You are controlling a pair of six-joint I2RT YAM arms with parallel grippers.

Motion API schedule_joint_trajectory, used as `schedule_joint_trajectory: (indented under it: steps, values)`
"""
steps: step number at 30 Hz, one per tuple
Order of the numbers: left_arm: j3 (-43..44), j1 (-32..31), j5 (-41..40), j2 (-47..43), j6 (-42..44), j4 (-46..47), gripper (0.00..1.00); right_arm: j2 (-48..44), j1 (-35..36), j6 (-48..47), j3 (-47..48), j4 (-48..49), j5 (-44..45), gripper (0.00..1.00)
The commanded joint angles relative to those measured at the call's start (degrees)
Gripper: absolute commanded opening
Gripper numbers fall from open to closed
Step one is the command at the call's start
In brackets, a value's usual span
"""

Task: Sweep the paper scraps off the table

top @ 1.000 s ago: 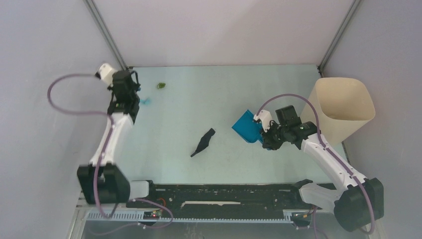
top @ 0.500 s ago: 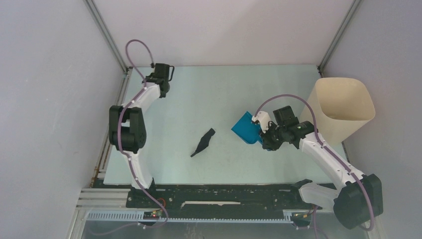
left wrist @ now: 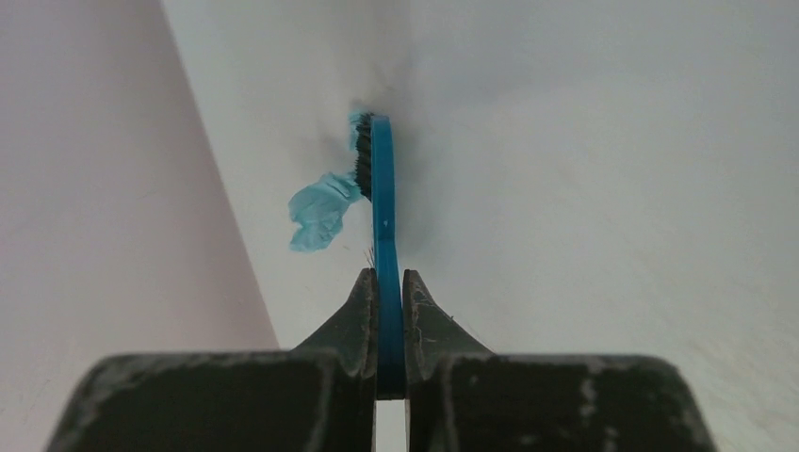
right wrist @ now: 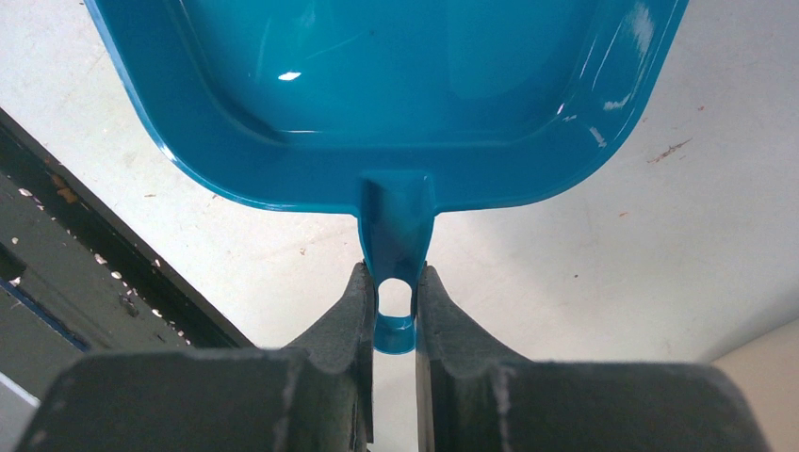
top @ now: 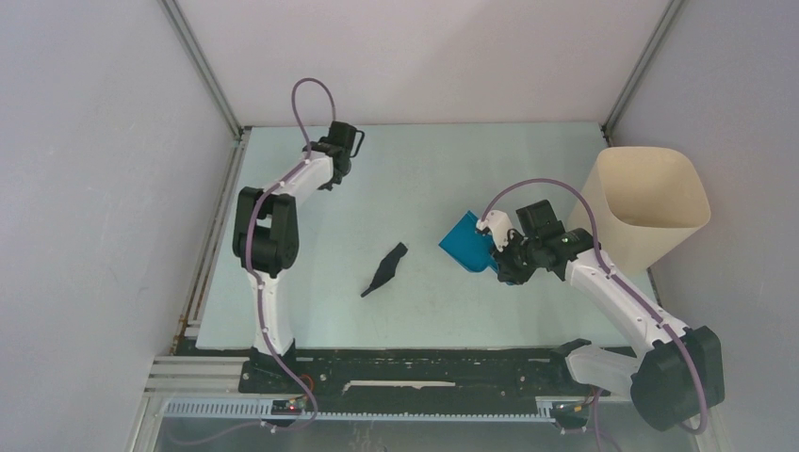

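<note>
Far-left table (top: 424, 169): left gripper (left wrist: 390, 287) clenched on brush (left wrist: 382, 207) handle. cyan scrap (left wrist: 318, 212) touching bristles, on their left in wrist view. Right of centre, near bin (top: 650, 202): right gripper (right wrist: 394, 292) grasping dustpan (right wrist: 396, 85) handle. Mid-table: dark scrap (top: 384, 268), lying left of dustpan, apart from it.

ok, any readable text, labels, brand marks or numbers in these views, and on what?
None readable.
The dustpan, brush and bin carry no visible print in any view.
Pale marks on the black base bar are too small to tell as text.
</note>
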Motion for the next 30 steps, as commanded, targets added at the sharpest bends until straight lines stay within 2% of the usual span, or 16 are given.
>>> schedule_joint_trajectory:
  steps: [1,5,8,11,14,19,22,27,30]
  values:
    - [-0.3,-5.5,13.6,-8.3,-5.4,-7.9,0.00,-0.8,0.5,-0.8,-0.2,1.7,0.3,0.10]
    - [1.9,-8.6,27.8,-14.5,-7.6,-13.5,0.00,-1.2,0.4,-0.8,-0.3,1.7,0.1,0.10]
    - [2.8,-8.6,29.7,-20.3,-9.6,-11.5,0.00,-1.1,0.6,-0.8,-0.3,1.8,0.2,0.10]
    - [4.4,-8.0,25.6,-22.5,-9.5,-9.7,0.00,-1.0,0.5,-0.8,-0.3,1.8,0.2,0.10]
    - [7.7,-6.0,18.9,-20.5,-8.8,-8.9,0.00,-0.9,0.5,-0.8,-0.3,1.7,0.2,0.10]
    - [17.5,-3.2,-1.4,-10.2,-3.3,-8.3,0.00,-0.7,0.4,-0.8,-0.3,1.8,0.4,0.10]
    - [23.3,-2.2,-9.5,-2.5,3.1,-6.0,0.00,-0.5,0.3,-0.8,-0.5,1.8,0.5,0.10]
    - [26.8,-0.5,-14.0,7.0,15.8,9.1,0.00,0.6,0.7,-1.1,-0.4,1.9,1.0,0.10]
    - [33.6,1.2,-14.0,13.7,18.7,9.9,0.00,1.2,0.7,-1.1,-0.4,1.9,1.3,0.10]
